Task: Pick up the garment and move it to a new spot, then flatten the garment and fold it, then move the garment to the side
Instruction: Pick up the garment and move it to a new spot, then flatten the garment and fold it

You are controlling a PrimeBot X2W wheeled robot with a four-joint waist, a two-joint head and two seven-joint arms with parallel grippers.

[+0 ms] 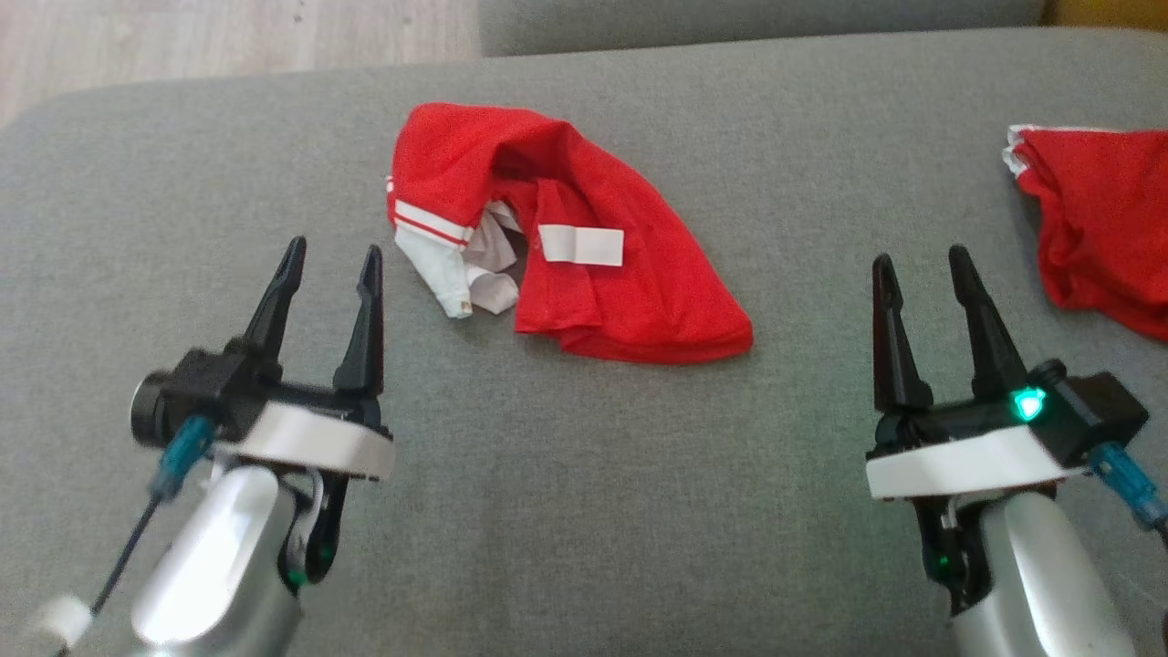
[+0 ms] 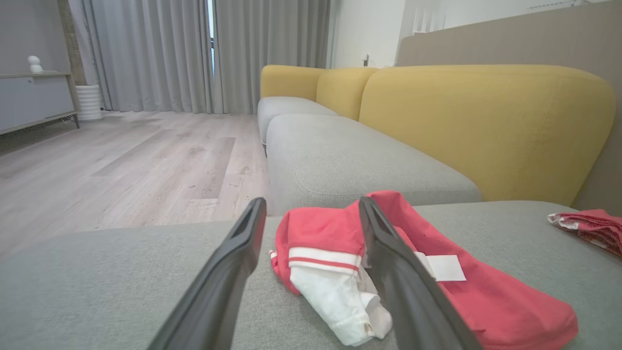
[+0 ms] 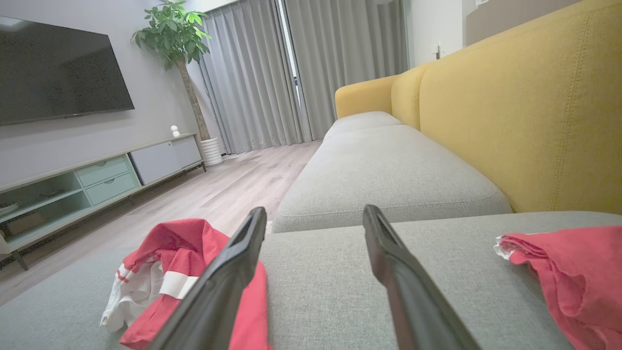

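The crumpled red garment [image 1: 584, 237] lies on the grey cushion [image 1: 584, 474] just ahead and right of the left gripper [image 1: 334, 248], whose fingers are spread and empty, while another red cloth [image 1: 1095, 228] lies ahead and right of the right gripper [image 1: 920, 257], likewise spread and empty.

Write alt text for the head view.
A crumpled red garment with white trim lies on a grey cushion. The left pincer and right pincer sit open, empty, nearer the camera; a second red garment lies at far right.
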